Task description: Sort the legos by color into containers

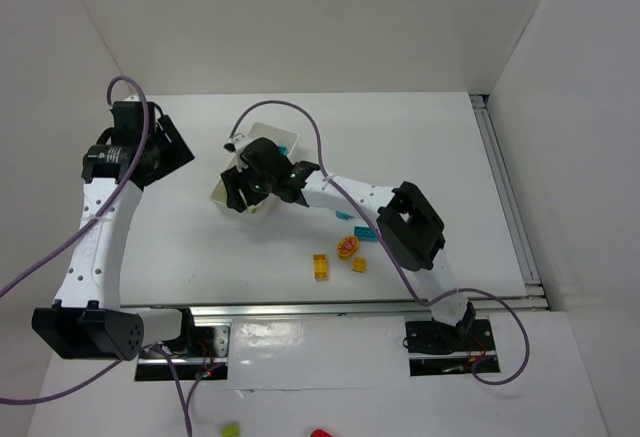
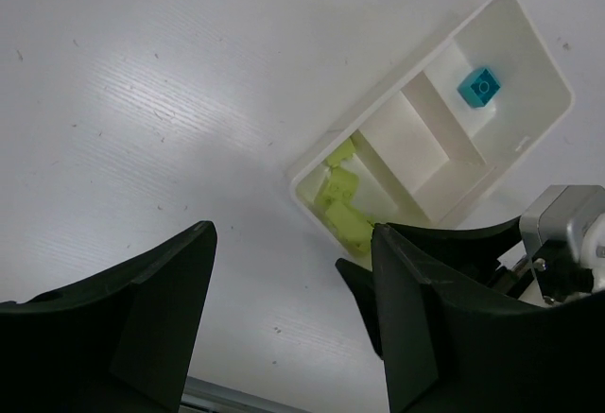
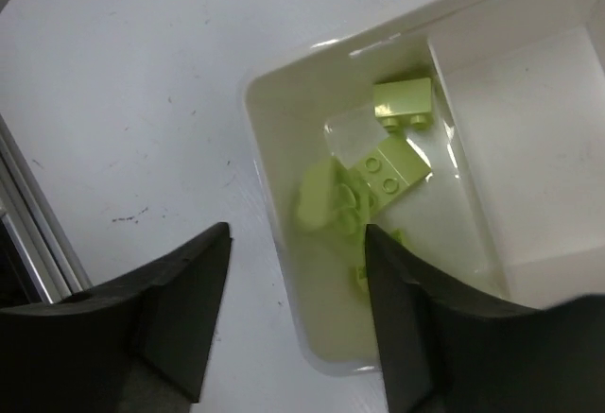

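Note:
The white tray (image 1: 283,141) stands left of the table's middle. In the left wrist view its three compartments (image 2: 529,129) show: lime green bricks (image 2: 342,203) in one end, an empty middle, and one teal brick (image 2: 479,87) in the other end. My right gripper (image 1: 252,189) hangs open and empty over the lime green end; the right wrist view (image 3: 295,235) shows several lime bricks (image 3: 383,169) below it. Loose on the table are a yellow brick (image 1: 321,266), a yellow-orange brick (image 1: 359,264), an orange-red ring (image 1: 349,246) and a teal brick (image 1: 362,234). My left gripper (image 1: 170,147) is open and empty, left of the tray.
A metal rail (image 1: 510,197) runs along the table's right edge and another along the front (image 1: 330,309). White walls close in the back and sides. A green piece (image 1: 230,429) and a red piece (image 1: 320,434) lie off the table at the bottom.

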Controlling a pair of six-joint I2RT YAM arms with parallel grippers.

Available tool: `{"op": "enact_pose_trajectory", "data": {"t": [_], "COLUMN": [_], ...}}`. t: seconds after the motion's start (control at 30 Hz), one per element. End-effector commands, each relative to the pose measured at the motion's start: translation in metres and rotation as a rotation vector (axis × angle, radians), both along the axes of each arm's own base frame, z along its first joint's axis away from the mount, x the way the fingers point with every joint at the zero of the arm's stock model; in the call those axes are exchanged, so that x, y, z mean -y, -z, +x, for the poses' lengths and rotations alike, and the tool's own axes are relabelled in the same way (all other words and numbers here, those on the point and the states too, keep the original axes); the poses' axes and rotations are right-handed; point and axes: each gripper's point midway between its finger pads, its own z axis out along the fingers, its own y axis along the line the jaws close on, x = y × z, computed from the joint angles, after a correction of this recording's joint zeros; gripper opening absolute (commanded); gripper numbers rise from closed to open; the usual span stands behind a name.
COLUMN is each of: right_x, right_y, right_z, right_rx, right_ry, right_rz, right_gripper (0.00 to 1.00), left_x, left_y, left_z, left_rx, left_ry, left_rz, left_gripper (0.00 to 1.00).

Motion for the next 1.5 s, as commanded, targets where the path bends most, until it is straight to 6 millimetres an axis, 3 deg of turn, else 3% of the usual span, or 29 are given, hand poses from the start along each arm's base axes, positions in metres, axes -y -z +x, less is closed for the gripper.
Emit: {"op": "enact_pose_trajectory", "data": {"t": [0.0, 0.17, 0.2, 0.23, 0.3, 0.33, 0.37, 0.4, 0.43, 0.47, 0.5, 0.53, 0.6, 0.63, 0.7, 0.87, 1.13, 1.2, 1.27, 1.4, 1.47], "right_x": [-0.010, 0.001, 0.014, 0.025, 0.068, 0.090, 0.128, 0.157, 0.180, 0.212, 0.240, 0.262, 0.279, 0.282, 0.286, 0.283, 0.269, 0.270, 0.265, 0.261, 0.254], "right_y": [-0.033, -0.061, -0.065, -0.090, -0.082, -0.105, -0.075, -0.083, -0.071, -0.033, -0.020, 0.001, 0.019, 0.022, 0.038, 0.065, 0.090, 0.101, 0.095, 0.089, 0.068], "right_z": [0.006, 0.017, 0.028, 0.029, 0.047, 0.051, 0.059, 0.062, 0.064, 0.054, 0.059, 0.045, 0.036, 0.032, 0.019, 0.016, 0.034, 0.034, 0.045, 0.046, 0.051], "right_rx": [0.064, 0.127, 0.149, 0.180, 0.186, 0.204, 0.161, 0.142, 0.108, 0.041, -0.006, -0.074, -0.129, -0.148, -0.176, -0.176, -0.166, -0.176, -0.156, -0.124, -0.089], "right_ry": [-0.006, 0.076, 0.147, 0.196, 0.367, 0.438, 0.536, 0.649, 0.720, 0.778, 0.837, 0.875, 0.891, 0.884, 0.842, 0.748, 0.682, 0.674, 0.682, 0.682, 0.683], "right_rz": [0.040, 0.062, 0.049, 0.081, 0.052, 0.090, 0.017, 0.038, 0.017, -0.074, -0.091, -0.139, -0.181, -0.177, -0.227, -0.301, -0.351, -0.377, -0.360, -0.373, -0.338], "right_gripper": [0.69, 0.70, 0.70, 0.69, 0.63, 0.63, 0.64, 0.66, 0.68, 0.68, 0.70, 0.73, 0.82, 0.94, 0.98, 1.00, 1.00, 0.96, 0.86, 0.69, 0.58], "left_x": [-0.002, 0.000, -0.001, -0.001, -0.001, -0.001, -0.001, -0.001, -0.001, -0.001, 0.001, 0.003, 0.006, 0.008, 0.010, 0.012, 0.014, 0.014, 0.014, 0.014, 0.014], "left_y": [-0.004, -0.004, -0.008, -0.008, -0.008, -0.008, -0.008, -0.008, -0.008, -0.009, -0.009, -0.011, -0.010, -0.008, -0.006, 0.000, 0.002, 0.002, 0.002, 0.002, 0.002], "left_z": [-0.004, -0.004, -0.003, -0.003, -0.003, -0.003, -0.003, -0.003, -0.003, -0.001, -0.001, 0.001, 0.004, 0.005, 0.009, 0.009, 0.010, 0.010, 0.010, 0.010, 0.010], "left_rx": [0.014, 0.014, 0.021, 0.021, 0.021, 0.021, 0.021, 0.021, 0.021, 0.032, 0.032, 0.043, 0.042, 0.042, 0.043, 0.026, 0.025, 0.025, 0.025, 0.024, 0.024], "left_ry": [0.003, 0.010, 0.016, 0.016, 0.016, 0.016, 0.016, 0.016, 0.016, 0.016, 0.023, 0.031, 0.050, 0.059, 0.067, 0.068, 0.095, 0.095, 0.095, 0.102, 0.102], "left_rz": [0.007, 0.000, 0.007, 0.007, 0.007, 0.007, 0.007, 0.007, 0.007, 0.007, 0.001, -0.006, -0.012, -0.020, -0.027, -0.043, -0.041, -0.041, -0.041, -0.034, -0.034], "left_gripper": [0.76, 0.76, 0.76, 0.76, 0.76, 0.76, 0.76, 0.76, 0.76, 0.76, 0.76, 0.76, 0.76, 0.76, 0.76, 0.76, 0.76, 0.76, 0.76, 0.76, 0.76]}}
